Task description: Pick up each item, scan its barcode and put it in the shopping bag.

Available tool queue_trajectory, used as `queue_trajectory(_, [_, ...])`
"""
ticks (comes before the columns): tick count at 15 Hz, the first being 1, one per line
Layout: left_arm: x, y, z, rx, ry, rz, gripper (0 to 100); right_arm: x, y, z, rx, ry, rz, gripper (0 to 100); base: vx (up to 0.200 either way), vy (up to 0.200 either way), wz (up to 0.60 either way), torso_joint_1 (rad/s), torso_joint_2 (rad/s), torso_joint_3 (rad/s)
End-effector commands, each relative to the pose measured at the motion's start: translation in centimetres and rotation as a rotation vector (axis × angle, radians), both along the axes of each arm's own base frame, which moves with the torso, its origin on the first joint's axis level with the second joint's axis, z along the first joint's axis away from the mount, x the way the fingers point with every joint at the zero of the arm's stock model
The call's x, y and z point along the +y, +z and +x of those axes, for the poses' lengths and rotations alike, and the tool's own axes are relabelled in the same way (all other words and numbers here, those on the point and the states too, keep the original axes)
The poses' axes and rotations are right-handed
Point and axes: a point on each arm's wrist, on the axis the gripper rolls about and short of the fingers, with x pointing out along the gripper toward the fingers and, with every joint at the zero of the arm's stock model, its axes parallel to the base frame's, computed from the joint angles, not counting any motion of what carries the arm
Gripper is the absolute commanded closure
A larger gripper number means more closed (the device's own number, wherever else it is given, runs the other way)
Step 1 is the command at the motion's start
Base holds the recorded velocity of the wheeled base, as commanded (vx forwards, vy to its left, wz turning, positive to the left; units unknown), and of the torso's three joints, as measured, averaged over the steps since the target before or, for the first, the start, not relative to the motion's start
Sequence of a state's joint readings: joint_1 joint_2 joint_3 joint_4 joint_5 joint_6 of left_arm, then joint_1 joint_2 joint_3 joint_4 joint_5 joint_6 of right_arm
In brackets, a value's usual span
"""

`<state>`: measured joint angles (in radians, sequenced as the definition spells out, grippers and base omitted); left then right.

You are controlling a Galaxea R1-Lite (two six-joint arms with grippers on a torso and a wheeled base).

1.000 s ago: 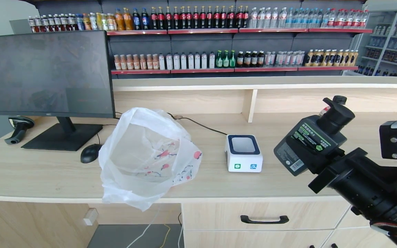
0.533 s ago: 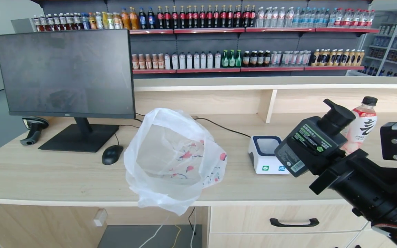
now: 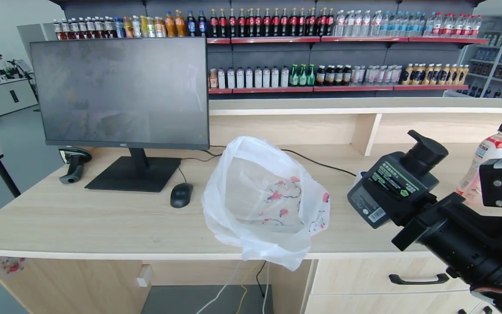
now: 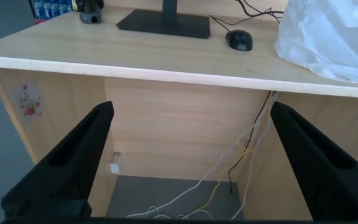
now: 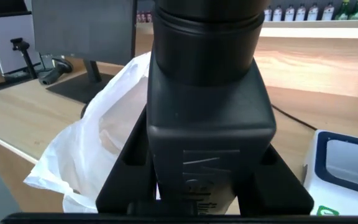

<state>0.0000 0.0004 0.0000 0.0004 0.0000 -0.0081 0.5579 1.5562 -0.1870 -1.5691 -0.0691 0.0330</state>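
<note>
My right gripper [image 3: 416, 210] is shut on a black square bottle [image 3: 392, 187] with a wide black cap, held tilted above the counter just right of the shopping bag. The barcode label on the bottle's lower side faces me. The white translucent shopping bag [image 3: 264, 196] stands open at the counter's front edge, and in the right wrist view the bag [image 5: 104, 143] lies beyond the black bottle [image 5: 207, 124]. The white barcode scanner [image 5: 347, 168] sits on the counter beside it; from the head it is mostly hidden behind the bottle. My left gripper [image 4: 191, 168] is open, low in front of the counter.
A pink-labelled drink bottle [image 3: 488, 159] stands at the counter's right. A monitor [image 3: 120, 91], a mouse [image 3: 181, 195] and a handheld scanner [image 3: 73, 163] occupy the left. The counter [image 3: 81, 218] has a raised back ledge. Cables hang below the front edge.
The head camera has swung left, so the scene slid right. The right gripper carried the black bottle left over the counter, from right of the scanner to in front of it, nearer the bag.
</note>
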Motion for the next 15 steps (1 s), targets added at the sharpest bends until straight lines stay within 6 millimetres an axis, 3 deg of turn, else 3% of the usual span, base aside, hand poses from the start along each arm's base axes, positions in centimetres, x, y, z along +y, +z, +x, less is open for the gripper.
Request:
queue_trajectory(1, [0.0, 0.0, 0.0, -0.001, 0.000, 0.000, 0, 0.1, -0.1, 0.2, 0.002, 0.001, 0.000, 100, 0.000, 0.000, 0.00, 0.000, 0.00, 0.000])
queue_trajectory(5, [0.0, 0.0, 0.0, -0.001, 0.000, 0.000, 0, 0.1, 0.0, 0.2, 0.004, -0.001, 0.006, 100, 0.000, 0.000, 0.00, 0.000, 0.00, 0.000])
queue_trajectory(11, [0.0, 0.0, 0.0, -0.001, 0.000, -0.001, 0, 0.5, -0.2, 0.9, 0.010, 0.000, 0.002, 100, 0.000, 0.000, 0.60, 0.006, 0.00, 0.001])
queue_trajectory(15, [0.0, 0.0, 0.0, -0.001, 0.000, -0.001, 0, 1.0, -0.5, 1.6, 0.021, -0.001, -0.007, 100, 0.000, 0.000, 0.00, 0.000, 0.00, 0.000])
